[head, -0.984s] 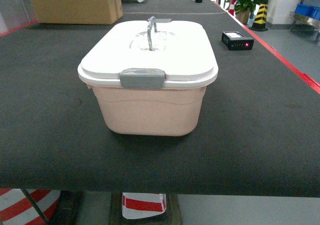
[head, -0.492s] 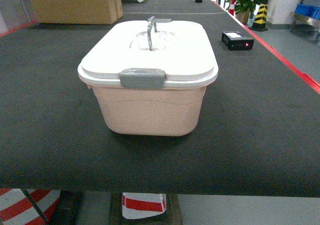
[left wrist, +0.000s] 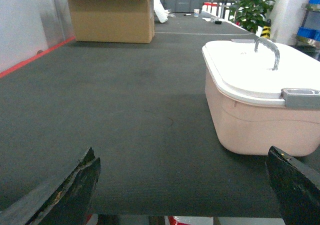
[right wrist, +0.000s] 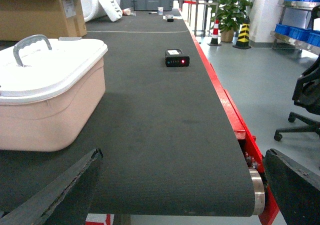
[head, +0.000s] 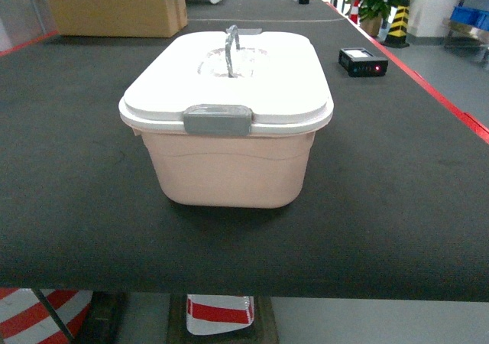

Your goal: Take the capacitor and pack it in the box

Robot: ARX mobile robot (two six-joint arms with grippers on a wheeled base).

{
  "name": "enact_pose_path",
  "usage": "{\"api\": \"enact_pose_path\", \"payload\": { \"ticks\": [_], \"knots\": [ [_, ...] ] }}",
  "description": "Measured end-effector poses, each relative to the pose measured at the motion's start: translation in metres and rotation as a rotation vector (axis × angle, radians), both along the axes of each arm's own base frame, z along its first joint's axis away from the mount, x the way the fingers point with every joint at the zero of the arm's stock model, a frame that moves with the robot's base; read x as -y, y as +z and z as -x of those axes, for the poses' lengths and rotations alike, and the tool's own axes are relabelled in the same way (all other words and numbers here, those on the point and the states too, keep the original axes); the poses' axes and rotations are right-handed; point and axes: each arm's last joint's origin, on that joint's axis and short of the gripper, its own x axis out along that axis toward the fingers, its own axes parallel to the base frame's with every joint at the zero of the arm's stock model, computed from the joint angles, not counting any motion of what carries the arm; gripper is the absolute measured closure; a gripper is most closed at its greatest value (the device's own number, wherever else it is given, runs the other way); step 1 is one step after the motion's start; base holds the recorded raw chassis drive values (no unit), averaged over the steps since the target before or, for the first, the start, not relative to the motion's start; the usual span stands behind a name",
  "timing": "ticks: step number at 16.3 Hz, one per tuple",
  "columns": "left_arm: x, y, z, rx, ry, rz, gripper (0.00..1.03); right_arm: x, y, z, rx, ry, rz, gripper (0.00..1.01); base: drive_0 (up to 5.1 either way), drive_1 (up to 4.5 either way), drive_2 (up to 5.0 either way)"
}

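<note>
The left gripper point(left wrist: 182, 185) shows only in its own wrist view, as two dark, worn fingertips point(left wrist: 75, 190) at the bottom corners of the frame, spread wide apart with nothing between them; it hangs over the near edge of the dark belt surface point(left wrist: 130, 110), released. The right gripper point(right wrist: 185, 185) looks the same in its wrist view: two dark fingers point(right wrist: 65, 190) far apart at the lower corners, empty, over the near edge of the same surface close to its right, red-trimmed side. Neither gripper appears in the head view. The box point(head: 227, 141) stands upright near the near edge of the surface, about midway across it, between the two grippers and apart from both. Its pale pink tub carries a white lid point(head: 237, 76) that sits closed, with the grey latch point(head: 218, 119) down on the front rim and the grey handle point(head: 231, 46) standing up from the lid's centre. Farther back, near the right edge, lies a small black device point(head: 363, 61) with a red light on its front. At the far left corner stands a large cardboard carton point(head: 114, 6). I cannot make out a capacitor in any view.
</note>
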Motion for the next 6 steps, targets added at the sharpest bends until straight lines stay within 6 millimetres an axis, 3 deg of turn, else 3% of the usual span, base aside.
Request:
{"api": "enact_pose_path", "payload": {
  "ticks": [6],
  "knots": [
    [0.0000, 0.0000, 0.0000, 0.000, 0.000, 0.000, 0.05, 0.0000, 0.0002, 0.0000, 0.001, 0.000, 0.000, 0.03, 0.0, 0.00, 0.0]
  ]
}}
